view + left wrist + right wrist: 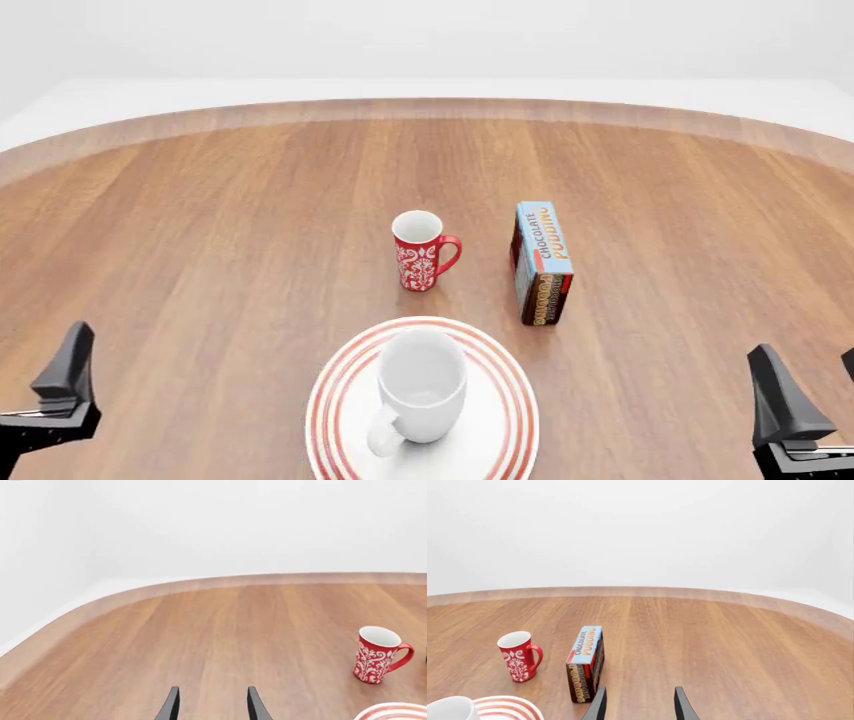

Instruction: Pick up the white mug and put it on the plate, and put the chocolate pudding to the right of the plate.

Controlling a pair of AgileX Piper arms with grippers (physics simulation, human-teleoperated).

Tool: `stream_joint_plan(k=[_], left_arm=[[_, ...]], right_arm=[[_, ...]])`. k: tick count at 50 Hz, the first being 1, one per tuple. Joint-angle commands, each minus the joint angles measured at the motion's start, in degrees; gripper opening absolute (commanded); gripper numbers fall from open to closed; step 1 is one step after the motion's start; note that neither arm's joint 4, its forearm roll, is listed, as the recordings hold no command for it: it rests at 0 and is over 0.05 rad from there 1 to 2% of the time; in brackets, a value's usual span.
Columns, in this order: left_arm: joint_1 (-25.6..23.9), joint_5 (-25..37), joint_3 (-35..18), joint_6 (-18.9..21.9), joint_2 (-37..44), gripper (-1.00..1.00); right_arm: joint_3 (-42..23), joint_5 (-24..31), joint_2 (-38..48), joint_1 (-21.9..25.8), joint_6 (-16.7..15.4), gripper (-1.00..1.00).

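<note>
White mug [422,388] is sitting upright on the plate [507,440]; chocolate pudding [542,262] is lying behind the plate's right edge, beside the red mug [422,250]. We are holding our left gripper [211,706] and right gripper [638,705] open and empty.

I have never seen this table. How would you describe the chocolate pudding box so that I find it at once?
Start at the plate with red rings at the near edge of the wooden table. Behind it and slightly to the right lies the chocolate pudding, beside the red mug. It is the only rectangular thing: a light-blue face with lettering and dark brown sides.
</note>
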Motion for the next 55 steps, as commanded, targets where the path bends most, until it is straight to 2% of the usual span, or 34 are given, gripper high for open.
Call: stream_joint_plan(k=[1, 12, 29, 55], left_arm=[[0.4, 0.5, 1.0, 0.3, -2.8, 1.0], [0.3, 3.2, 1.0, -0.4, -6.5, 1.0], [-0.8, 2.5, 1.0, -0.1, -5.9, 1.0], [-1.2, 4.0, 1.0, -1.1, -7.6, 1.0]], right_arm=[[0.0, 0.0, 0.0, 0.0, -0.2, 1.0], [-0.1, -0.2, 0.0, -0.4, -0.5, 1.0], [-0.3, -0.2, 0.0, -1.2, -1.0, 1.0], [-2.5, 2.2, 0.1, -1.3, -4.1, 1.0]])
